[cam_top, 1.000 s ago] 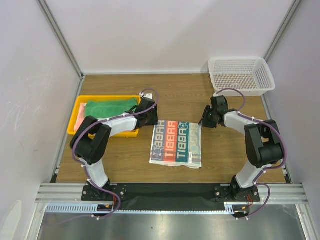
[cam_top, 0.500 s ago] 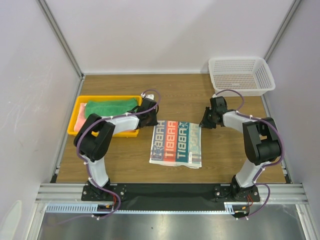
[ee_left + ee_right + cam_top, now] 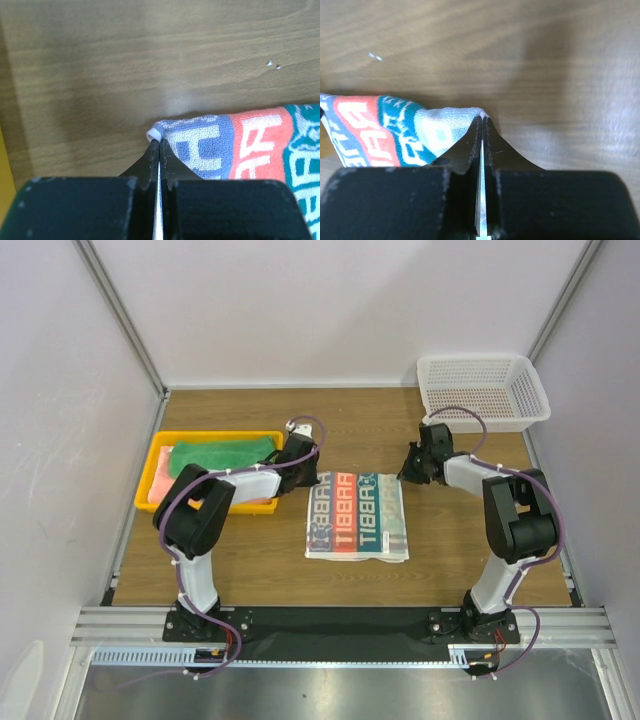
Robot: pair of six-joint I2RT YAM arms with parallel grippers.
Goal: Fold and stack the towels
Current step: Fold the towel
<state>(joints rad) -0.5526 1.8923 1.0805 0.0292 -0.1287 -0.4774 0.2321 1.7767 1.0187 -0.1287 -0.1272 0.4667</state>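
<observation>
Far left, the yellow tray (image 3: 210, 436) holds the folded green towel (image 3: 222, 453), lying over the pink towel (image 3: 157, 483). The left gripper (image 3: 159, 142) is low over the table (image 3: 250, 560), jaws pinched tight on the far left corner of the patterned towel (image 3: 357, 516). That towel lies flat mid-table between the arms. Its big whitish letters appear to spell RABBIT, seen reversed from overhead. The right gripper (image 3: 482, 119) clamps the far right corner, jaws closed on the cloth. At the back right, the white basket (image 3: 482, 390) sits well apart.
</observation>
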